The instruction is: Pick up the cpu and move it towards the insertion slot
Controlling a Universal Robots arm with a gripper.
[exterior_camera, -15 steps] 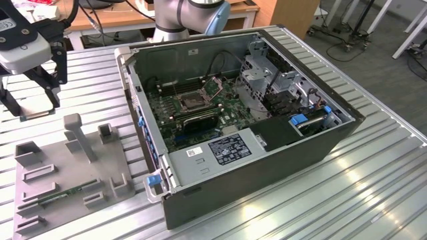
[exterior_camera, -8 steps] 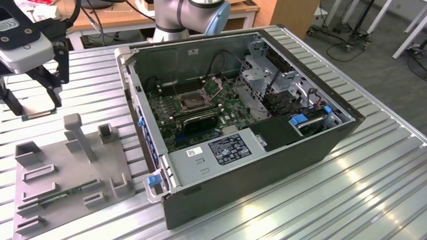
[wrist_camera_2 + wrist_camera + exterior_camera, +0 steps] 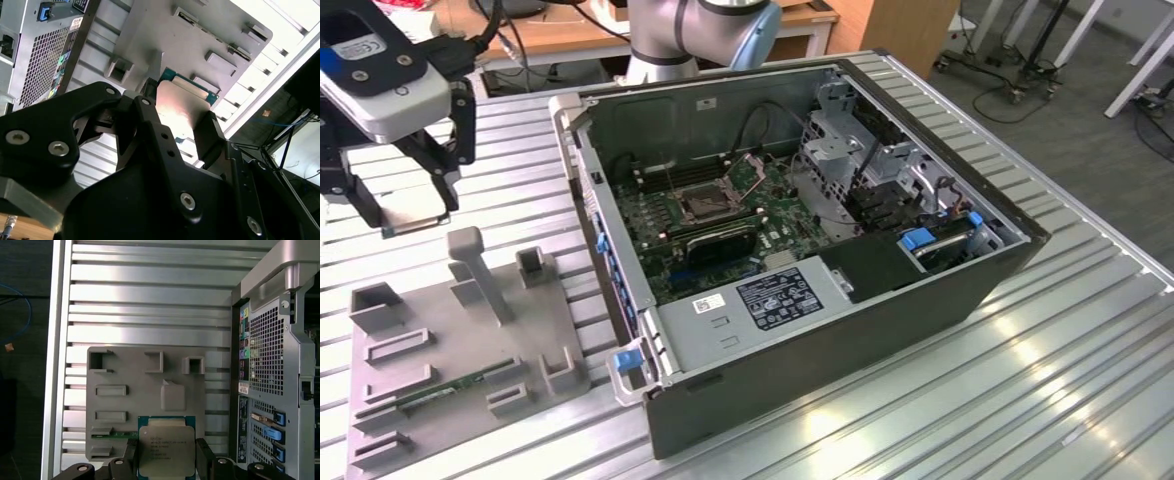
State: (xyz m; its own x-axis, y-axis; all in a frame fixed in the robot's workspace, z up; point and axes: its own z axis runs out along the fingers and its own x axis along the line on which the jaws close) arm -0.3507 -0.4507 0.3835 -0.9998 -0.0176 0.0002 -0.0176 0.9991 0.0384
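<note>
**Cpu gripped above the tray, well apart from the slot**

At the exterior view's left, the gripper is seen clamped on the cpu; the chip is pinched by two opposite edges between black fingers and is held flat, raised off the slatted metal table. Below and just to the right of it, a grey tray of moulded holders is laid on the table; a thin green memory stick is seated near the tray's front edge.

In the first wrist view the cpu is shown from above; a silver top with a green rim is seen, with a finger pressed against each side and the tray beneath. In the second wrist view the cpu's underside is seen between the fingers, with the tray beyond it.

At the centre of the exterior view, an open computer case is laid on its side; the green motherboard is exposed inside. The slot, square and black within a silvery frame, is set in the board's upper left part; the cpu is held well apart from it, outside the case wall.
</note>
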